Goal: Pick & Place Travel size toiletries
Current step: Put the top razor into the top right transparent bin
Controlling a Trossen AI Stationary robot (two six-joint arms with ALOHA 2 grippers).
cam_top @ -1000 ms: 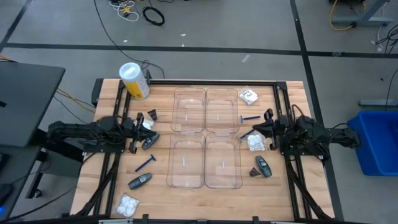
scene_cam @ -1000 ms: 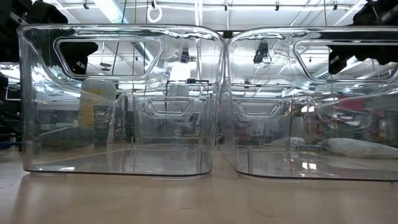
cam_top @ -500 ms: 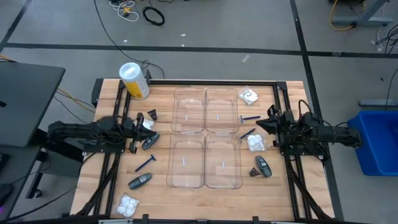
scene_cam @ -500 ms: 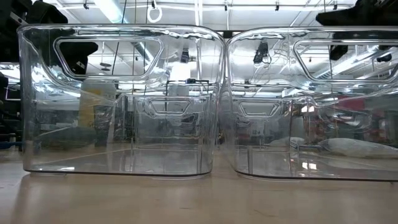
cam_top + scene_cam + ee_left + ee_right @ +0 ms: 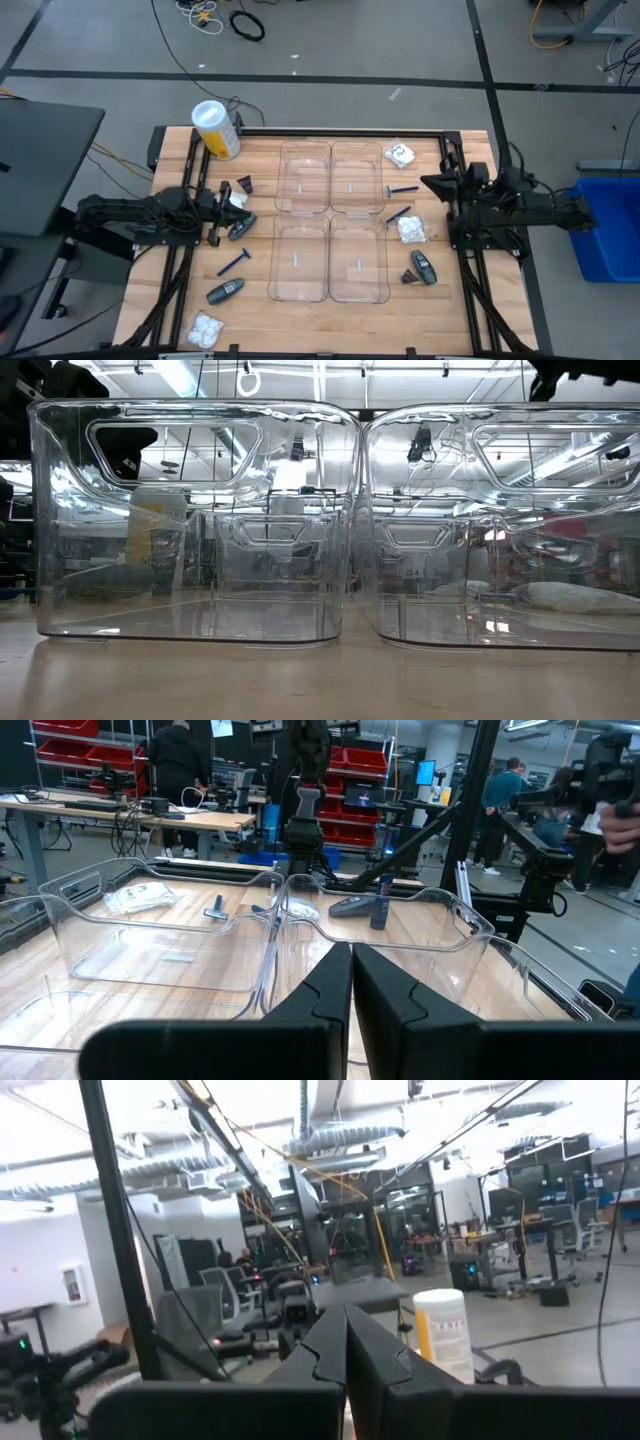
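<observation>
From above, I have four clear trays (image 5: 331, 220) in a block at the table's (image 5: 260, 310) middle, all empty. My left gripper (image 5: 236, 201) sits pinched shut at the left side, near a white packet (image 5: 236, 199), a dark cone piece (image 5: 245, 185) and a grey tube (image 5: 241, 228); I cannot tell whether it touches any of them. A blue razor (image 5: 235, 262), a second tube (image 5: 225, 291) and another packet (image 5: 207, 327) lie toward the near left corner, with open wood between them. My right gripper (image 5: 432, 184) is closed and empty at the right edge, beside a razor (image 5: 401, 190); a second razor (image 5: 397, 214), packets (image 5: 411, 230) (image 5: 400, 154) and a tube (image 5: 424, 267) fill that strip. A yellow-and-white cylinder (image 5: 216, 130) stands at the far left corner.

At table height, two tray walls (image 5: 195, 520) fill my view, bare wood before them.

Left wrist: fingers (image 5: 325, 995) together, trays (image 5: 170, 920) ahead.

Right wrist: fingers (image 5: 330, 1355) together, aimed above the table; the cylinder (image 5: 442, 1333) shows beyond.
</observation>
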